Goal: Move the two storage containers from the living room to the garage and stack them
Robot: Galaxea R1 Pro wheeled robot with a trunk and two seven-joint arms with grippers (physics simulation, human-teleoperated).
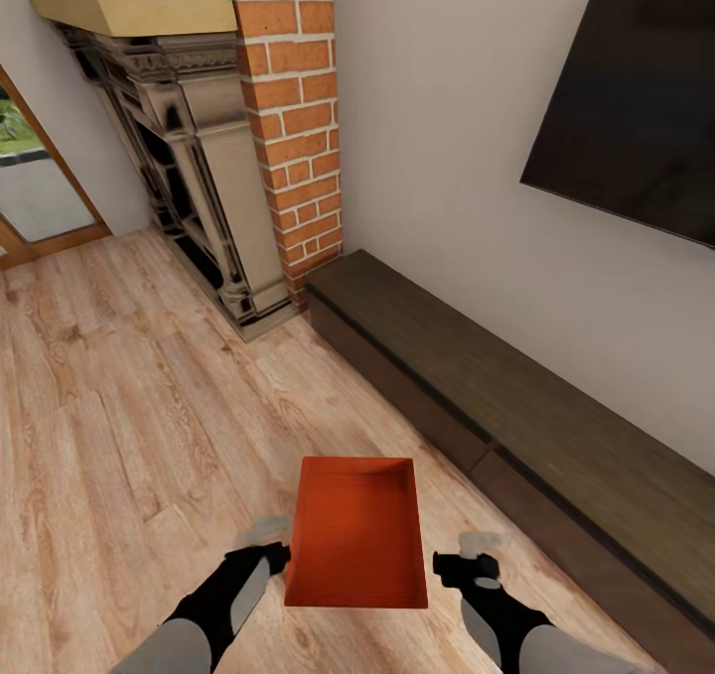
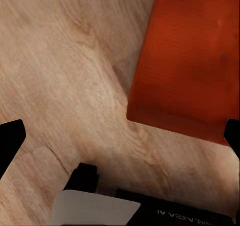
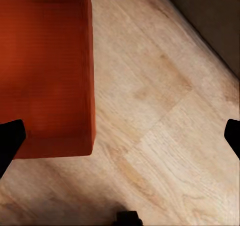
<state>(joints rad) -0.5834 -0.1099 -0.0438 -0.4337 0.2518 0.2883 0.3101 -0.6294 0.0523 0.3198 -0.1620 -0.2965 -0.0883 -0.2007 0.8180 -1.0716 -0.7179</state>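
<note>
A: Item one, nearest the robot?

B: Left gripper (image 1: 270, 553) and right gripper (image 1: 459, 563), black, on grey-sleeved forearms angled inward from the lower corners of the head view. Both wrist views show the dark fingertips at opposite picture edges, so each pincer stands spread wide, gripping nothing.

A: Item between them?

B: One storage container (image 1: 357, 535), orange-red, rectangular, low straight walls, no lid, finely ribbed inner base. It sits between the two grippers. The left gripper is just beside its left wall; whether they touch cannot be told. The right gripper is a little apart from its right wall. The left wrist view shows the container (image 2: 187, 61) with one fingertip overlapping its corner; the right wrist view shows it (image 3: 45, 71) with one of the right gripper's fingertips overlapping it.

A: Surface beneath?

B: Light wood plank floor (image 1: 129, 406), matte, visible grain and knots.

A: Farther items?

B: Low dark wood cabinet (image 1: 516, 406) along the pale wall, long and flat-topped. Then a fireplace (image 1: 199, 168), dark glossy ornate surround, pale mantel, red brick column (image 1: 298, 108). Black glossy wall screen (image 1: 636, 108) at upper right. Wood-framed glass door (image 1: 35, 188) at far left.
</note>
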